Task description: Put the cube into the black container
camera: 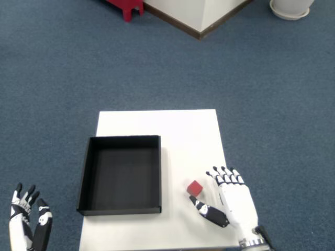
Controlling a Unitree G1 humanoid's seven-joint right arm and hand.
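Observation:
A small red cube (195,188) lies on the white table (178,130), to the right of the black container (121,174). The container is a shallow square tray with nothing visible in it. My right hand (230,201) rests at the table's near right part, palm down, fingers apart. Its thumb tip (194,200) sits just below the cube, and its fingertips (224,174) reach past the cube's right side. The cube stands in the gap between thumb and fingers, not gripped.
The left hand (26,222) hangs off the table at the bottom left, over blue carpet (272,104). A red object (125,6), a white wall corner (201,15) and a white round base (290,8) lie far at the top.

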